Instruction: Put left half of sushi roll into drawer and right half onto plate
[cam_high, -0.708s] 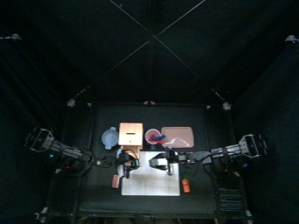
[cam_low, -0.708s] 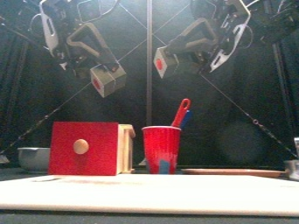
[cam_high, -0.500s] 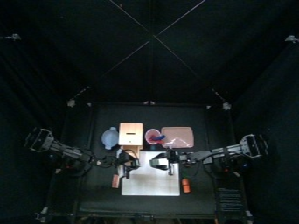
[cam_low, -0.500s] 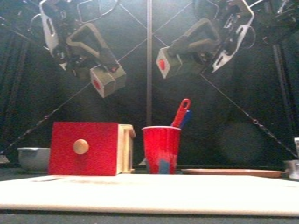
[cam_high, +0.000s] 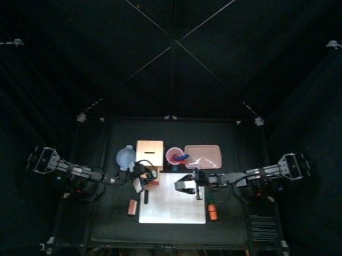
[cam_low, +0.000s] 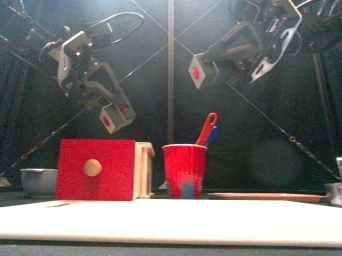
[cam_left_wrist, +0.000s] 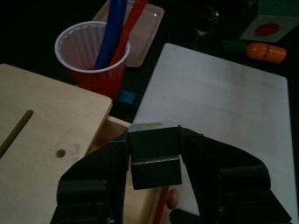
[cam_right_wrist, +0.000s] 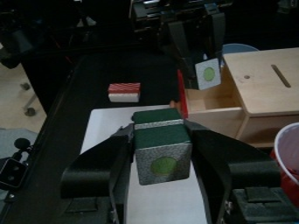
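While aloft, each end effector (cam_left_wrist: 153, 157) (cam_right_wrist: 160, 153) pinching a blocky sushi half (cam_left_wrist: 153, 150) (cam_right_wrist: 160, 147), the left one above the boxy wooden drawer (cam_low: 104, 169).

Two sushi halves (cam_low: 115, 118) (cam_low: 198, 70), one drawer (cam_low: 103, 169), one red cup (cam_low: 185, 170), one pink plate (cam_high: 205, 155), one white board (cam_left_wrist: 216, 109)

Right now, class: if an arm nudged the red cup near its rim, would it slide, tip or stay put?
The red cup would probably tip rather than slide: it stands tall and tapers toward its base. The red and blue sticks leaning out past its rim likely shift its balance sideways. It looks thin-walled, so probably light.
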